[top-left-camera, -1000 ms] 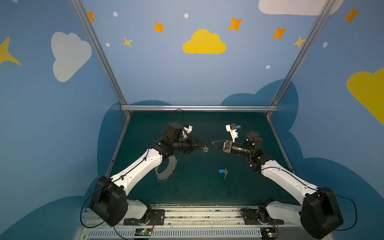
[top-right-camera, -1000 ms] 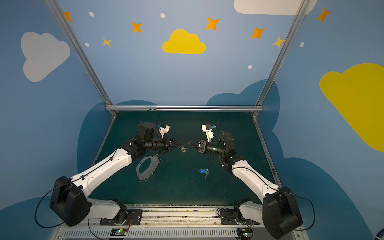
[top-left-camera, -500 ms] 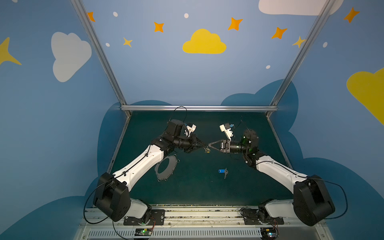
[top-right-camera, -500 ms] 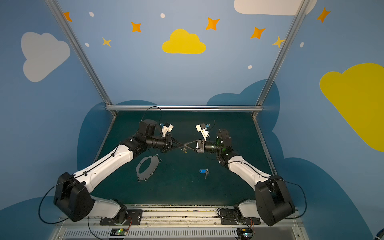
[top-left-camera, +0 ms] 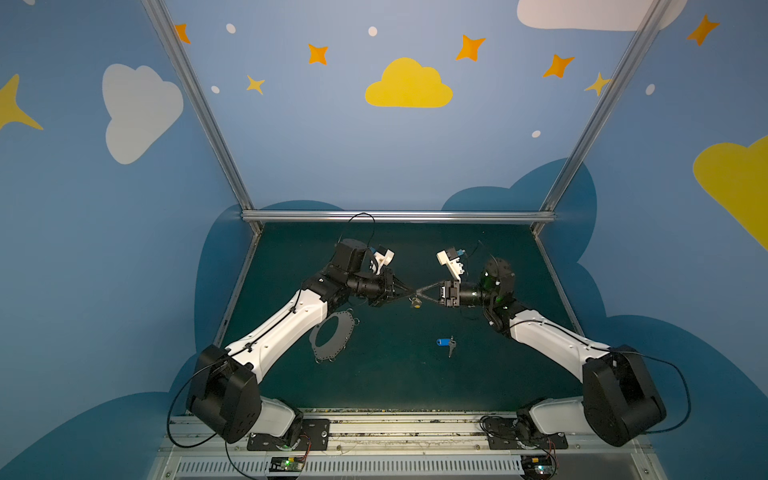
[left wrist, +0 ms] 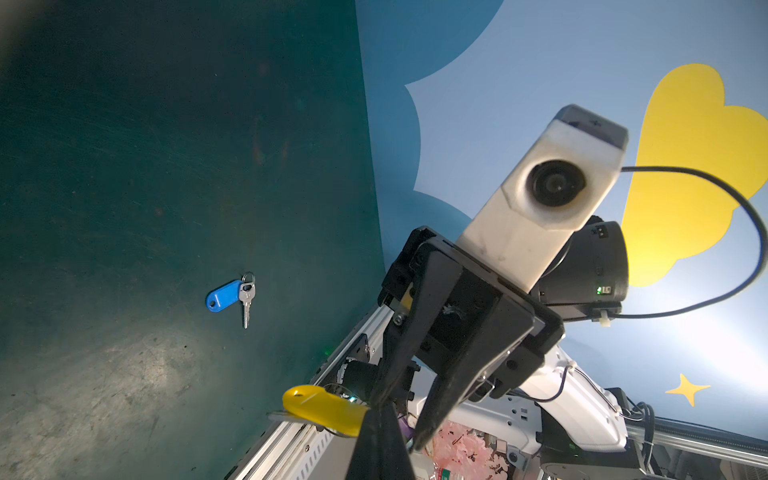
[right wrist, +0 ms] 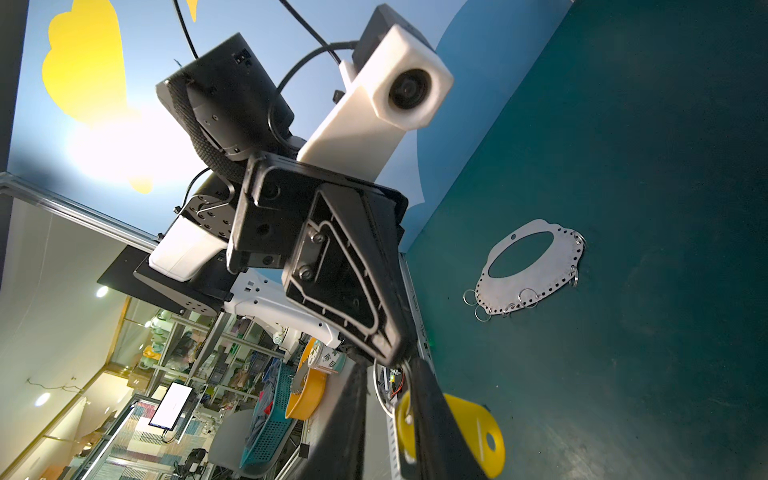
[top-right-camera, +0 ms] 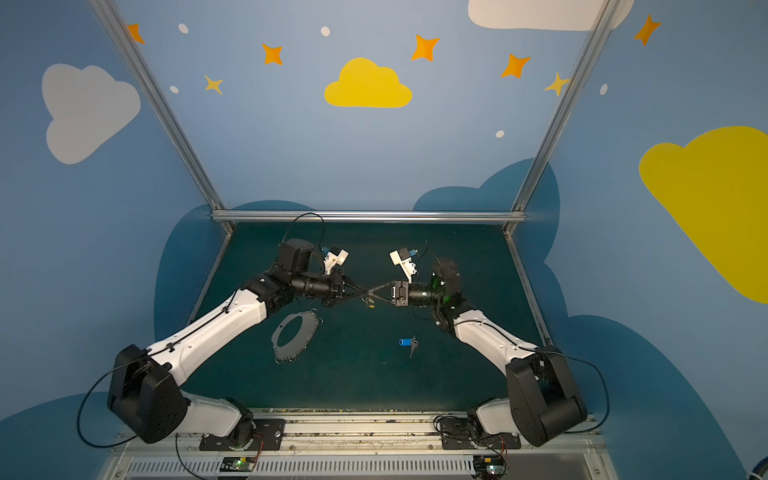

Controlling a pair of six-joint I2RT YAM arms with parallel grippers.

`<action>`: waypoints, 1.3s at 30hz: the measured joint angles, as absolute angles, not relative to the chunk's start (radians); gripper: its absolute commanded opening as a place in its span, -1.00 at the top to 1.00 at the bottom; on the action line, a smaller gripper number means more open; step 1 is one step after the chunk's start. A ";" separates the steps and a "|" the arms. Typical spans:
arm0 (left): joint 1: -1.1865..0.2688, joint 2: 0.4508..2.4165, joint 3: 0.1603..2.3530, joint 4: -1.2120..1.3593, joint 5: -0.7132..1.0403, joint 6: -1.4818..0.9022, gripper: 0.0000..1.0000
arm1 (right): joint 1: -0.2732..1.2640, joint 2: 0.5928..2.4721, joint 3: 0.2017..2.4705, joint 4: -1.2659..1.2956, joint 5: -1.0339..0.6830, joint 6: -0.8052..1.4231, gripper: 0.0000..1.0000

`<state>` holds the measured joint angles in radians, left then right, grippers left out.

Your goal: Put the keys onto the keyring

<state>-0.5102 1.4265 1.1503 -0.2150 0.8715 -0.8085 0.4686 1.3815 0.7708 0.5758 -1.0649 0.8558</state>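
The yellow-tagged key (top-left-camera: 415, 304) hangs raised, well apart from the keyring (right wrist: 557, 266), pinched by our left gripper (top-left-camera: 411, 291), jaws closed. Our right gripper (top-left-camera: 419, 293) stands with jaws parted astride it, presumably to regrip it.

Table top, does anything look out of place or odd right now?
Nothing spilled or broken. Only the yellow key is off the mat, dangling where the left gripper and right gripper meet tip to tip. The blue key and ring plate lie flat.

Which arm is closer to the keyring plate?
Left. The left arm runs alongside the keyring in both top views; the right arm sits well away, beyond the blue-tagged key.
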 measured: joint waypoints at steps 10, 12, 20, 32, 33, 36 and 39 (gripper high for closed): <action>-0.511 1.427 1.170 -0.223 0.880 -0.799 0.92 | 0.475 1.382 0.771 0.553 -1.070 0.835 0.61; -0.510 1.427 1.170 -0.224 0.882 -0.799 0.92 | 0.475 1.382 0.771 0.552 -1.070 0.833 0.71; -0.509 1.427 1.171 -0.231 0.881 -0.791 0.74 | 0.476 1.382 0.771 0.545 -1.066 0.830 0.99; -0.456 1.273 1.018 -0.139 0.730 -0.869 0.19 | 0.476 1.375 0.764 0.604 -0.951 0.887 1.00; -0.456 1.251 0.997 -0.125 0.718 -0.877 0.19 | 0.476 1.372 0.760 0.618 -0.934 0.897 1.00; -0.463 1.205 0.951 -0.081 0.690 -0.902 0.21 | 0.476 1.365 0.748 0.666 -0.891 0.930 1.00; -0.477 1.188 0.919 -0.030 0.664 -0.923 0.24 | 0.486 1.364 0.741 0.714 -0.858 0.963 1.00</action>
